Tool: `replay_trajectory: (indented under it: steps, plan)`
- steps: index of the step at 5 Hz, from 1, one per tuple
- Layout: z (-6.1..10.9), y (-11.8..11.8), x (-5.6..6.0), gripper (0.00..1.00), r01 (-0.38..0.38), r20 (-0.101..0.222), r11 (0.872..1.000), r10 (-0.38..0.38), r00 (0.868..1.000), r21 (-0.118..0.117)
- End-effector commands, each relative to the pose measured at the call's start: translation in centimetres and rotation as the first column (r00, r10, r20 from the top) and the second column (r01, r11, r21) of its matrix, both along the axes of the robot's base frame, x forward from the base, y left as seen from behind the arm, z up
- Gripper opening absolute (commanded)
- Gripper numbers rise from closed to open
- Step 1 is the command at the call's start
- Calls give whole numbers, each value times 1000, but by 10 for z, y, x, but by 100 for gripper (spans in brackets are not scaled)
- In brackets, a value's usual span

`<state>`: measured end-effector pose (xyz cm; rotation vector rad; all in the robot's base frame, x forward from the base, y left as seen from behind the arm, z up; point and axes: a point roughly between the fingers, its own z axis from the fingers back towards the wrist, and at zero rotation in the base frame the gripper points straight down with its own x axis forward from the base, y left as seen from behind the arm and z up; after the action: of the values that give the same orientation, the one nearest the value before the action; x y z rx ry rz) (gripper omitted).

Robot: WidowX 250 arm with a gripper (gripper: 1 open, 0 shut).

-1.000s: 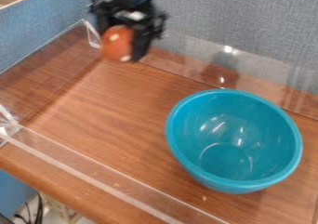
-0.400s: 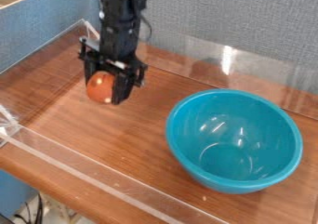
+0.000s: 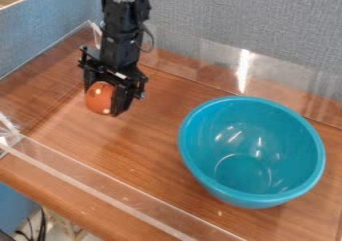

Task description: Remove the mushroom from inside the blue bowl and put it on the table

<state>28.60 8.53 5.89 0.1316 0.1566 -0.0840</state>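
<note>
We see a reddish-brown wood-grain counter with clear acrylic walls along its edges and a grey-blue fabric panel behind it. The black gripper points steeply down over the left part of the counter, its jaws pinching the mushroom, whose orange-brown cap shows between them. We cannot tell whether the mushroom touches the wood. The blue bowl sits well apart to the right, with nothing inside.
</note>
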Motion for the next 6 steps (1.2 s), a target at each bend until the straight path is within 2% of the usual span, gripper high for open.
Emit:
replay_trajectory:
  steps: [1,6]
  plan:
    - [13,10,10,0,7,57,1000,-8,998,14]
    - [13,16,15,0,25,83,1000,-25,996,-3]
